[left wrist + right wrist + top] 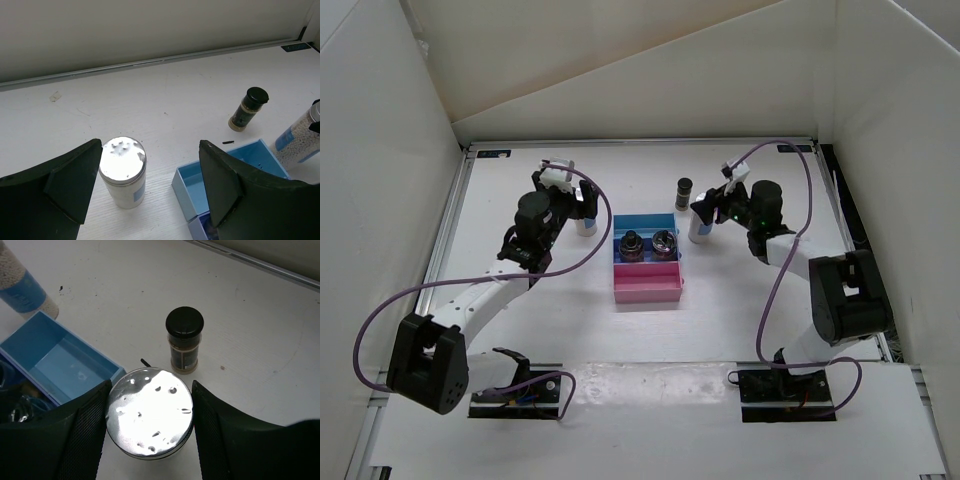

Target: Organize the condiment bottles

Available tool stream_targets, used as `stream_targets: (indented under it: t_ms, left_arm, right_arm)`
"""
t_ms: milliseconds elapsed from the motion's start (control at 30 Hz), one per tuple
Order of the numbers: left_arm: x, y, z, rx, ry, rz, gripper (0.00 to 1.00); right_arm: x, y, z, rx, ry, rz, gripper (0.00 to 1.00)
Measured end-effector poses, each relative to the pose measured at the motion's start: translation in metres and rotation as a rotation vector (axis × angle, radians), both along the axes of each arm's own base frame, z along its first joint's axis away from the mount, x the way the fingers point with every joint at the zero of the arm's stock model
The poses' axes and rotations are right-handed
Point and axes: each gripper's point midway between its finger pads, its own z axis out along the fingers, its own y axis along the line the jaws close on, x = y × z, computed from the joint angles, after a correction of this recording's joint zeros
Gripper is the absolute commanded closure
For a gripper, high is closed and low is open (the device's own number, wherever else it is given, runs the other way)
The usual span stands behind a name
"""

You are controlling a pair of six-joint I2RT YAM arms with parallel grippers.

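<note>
A stepped rack point(647, 288), blue behind, pink in front, stands on a white table point(720, 320) enclosed by white walls point(380, 150).

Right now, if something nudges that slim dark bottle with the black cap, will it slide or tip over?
Likely tips: the slim dark bottle stands upright, tall for its narrow base, so a high push could topple it. Once down, its round body would probably roll on the table. It looks rigid and small, so probably light.

Clear dark-topped jars point(631, 243) central; white silver-lidded shaker point(586, 224) at nine o'clock, second shaker point(699, 232) at three, slim dark bottle point(684, 190) at one.
</note>
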Motion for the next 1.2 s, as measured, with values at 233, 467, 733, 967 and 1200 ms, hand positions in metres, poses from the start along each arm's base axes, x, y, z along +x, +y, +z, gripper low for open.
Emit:
stream_targets:
  t_ms: [233,467,733,967,1200]
  left_arm:
    - [-0.001,0.001,0.003,-0.003,-0.008,0.0,0.11]
    - [-0.005,0.003,0.012,-0.008,-0.03,0.002,0.11]
    - [-0.003,0.009,0.014,-0.008,-0.034,0.019,0.11]
    - [0.0,0.018,0.013,-0.017,-0.032,0.042,0.11]
    - [0.004,0.024,0.013,-0.025,-0.033,0.06,0.11]
  right_arm:
    - [-0.022,0.019,0.03,-0.01,-0.044,0.063,1.0]
    - [-0.035,0.042,0.075,-0.024,-0.146,0.132,1.0]
    - [-0.047,0.071,0.102,-0.037,-0.211,0.22,1.0]
    - [-0.046,0.092,0.088,-0.037,-0.183,0.284,1.0]
    - [-0.036,0.109,0.075,-0.024,-0.169,0.337,1.0]
